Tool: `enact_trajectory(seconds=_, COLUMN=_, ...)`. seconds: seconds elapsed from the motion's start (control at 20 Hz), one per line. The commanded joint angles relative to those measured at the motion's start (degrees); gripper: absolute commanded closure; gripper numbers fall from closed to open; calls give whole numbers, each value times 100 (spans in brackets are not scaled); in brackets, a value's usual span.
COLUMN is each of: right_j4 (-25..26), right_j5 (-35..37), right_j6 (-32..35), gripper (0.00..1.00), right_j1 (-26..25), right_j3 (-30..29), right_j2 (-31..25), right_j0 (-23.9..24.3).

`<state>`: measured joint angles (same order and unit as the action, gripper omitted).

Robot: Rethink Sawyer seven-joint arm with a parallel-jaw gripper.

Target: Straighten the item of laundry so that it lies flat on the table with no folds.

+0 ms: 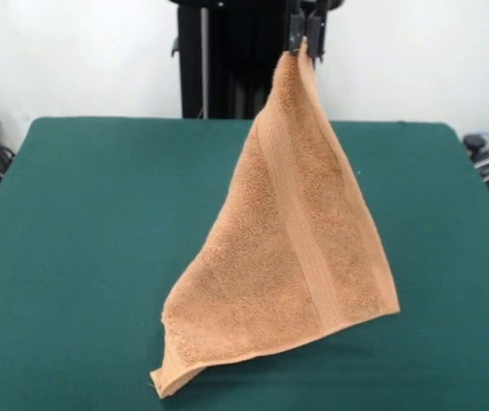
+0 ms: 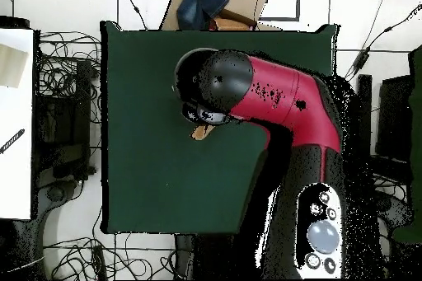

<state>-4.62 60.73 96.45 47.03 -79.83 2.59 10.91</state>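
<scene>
Clearly, the fingers (image 1: 305, 38) at the top edge of the front view are clenched on one corner of the peach-orange towel (image 1: 291, 257), holding it up above the dark green worktop (image 1: 90, 240). From that pinched corner the towel hangs down and spreads out into a broad triangle. Its woven band stripe runs diagonally from just under the fingers down toward the lower right edge. The lowest corner, at the bottom left of the cloth, appears to touch or nearly touch the worktop near its front edge, while the right-hand corner looks raised, with a shadow beneath it. The hem along the bottom edge curls slightly.

Seen from overhead, the red and black arm (image 2: 280, 96) reaches over the middle of the worktop and covers nearly all of the towel; only a small peach scrap (image 2: 200, 132) shows beneath the arm's black head. Cables (image 2: 66, 80) lie tangled on the floor beside the worktop.
</scene>
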Motion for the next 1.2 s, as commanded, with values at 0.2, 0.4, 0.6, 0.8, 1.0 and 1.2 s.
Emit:
enact_trajectory(seconds=0.2, right_j4=-47, right_j5=-795, right_j6=-292, gripper=100, right_j1=274, right_j3=-1568, right_j2=-589, right_j0=171)
enact_trajectory(seconds=0.4, right_j4=-22, right_j5=-989, right_j6=-364, gripper=100, right_j1=335, right_j3=-1800, right_j2=-655, right_j0=241)
enact_trajectory(seconds=0.6, right_j4=-6, right_j5=-1035, right_j6=-465, gripper=100, right_j1=382, right_j3=-1965, right_j2=-741, right_j0=328)
enact_trajectory(seconds=0.8, right_j4=22, right_j5=-1237, right_j6=-591, gripper=100, right_j1=432, right_j3=-2217, right_j2=-866, right_j0=445)
enact_trajectory(seconds=1.0, right_j4=99, right_j5=-1405, right_j6=-626, gripper=100, right_j1=437, right_j3=-2393, right_j2=-1029, right_j0=581)
enact_trajectory(seconds=1.2, right_j4=164, right_j5=-1417, right_j6=-605, gripper=100, right_j1=455, right_j3=-2480, right_j2=-1113, right_j0=640)
